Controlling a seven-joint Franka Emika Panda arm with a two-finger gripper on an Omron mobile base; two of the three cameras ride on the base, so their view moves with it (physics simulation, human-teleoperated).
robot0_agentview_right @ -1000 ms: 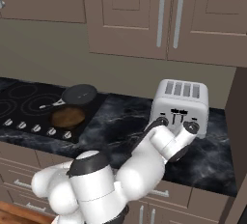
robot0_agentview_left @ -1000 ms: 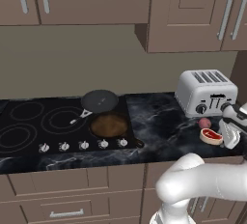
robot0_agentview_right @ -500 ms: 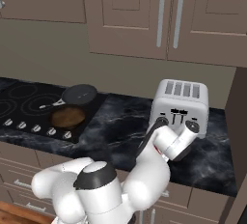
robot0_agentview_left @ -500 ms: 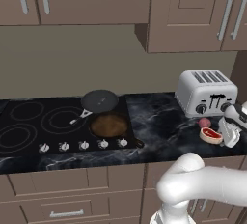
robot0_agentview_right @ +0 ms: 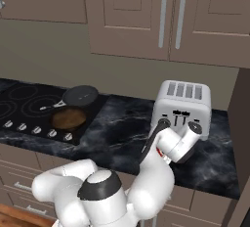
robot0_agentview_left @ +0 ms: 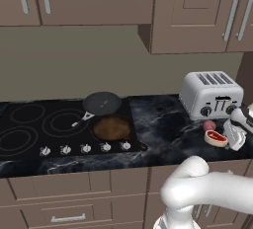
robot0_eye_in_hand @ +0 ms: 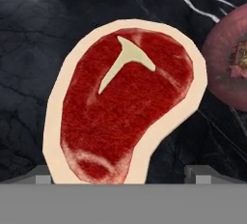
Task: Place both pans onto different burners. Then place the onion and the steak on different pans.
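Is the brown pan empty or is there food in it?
Empty. The brown pan shows only its bare inside, while the steak and onion lie on the counter by the toaster.

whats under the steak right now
The steak lies flat on the dark marble counter, beside the onion. The counter directly beneath it is bare.

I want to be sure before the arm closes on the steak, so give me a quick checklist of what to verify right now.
1. Gripper open: ok.
2. Steak centred between the fingertips: no, it is nearer the left one.
3. Onion outside the jaws: ok, beside the steak.
4. Fingertips low enough to grip: cannot tell.
5. Both pans on the cooktop: ok, dark pan and brown pan.
6. Brown pan centred on a burner: cannot tell.
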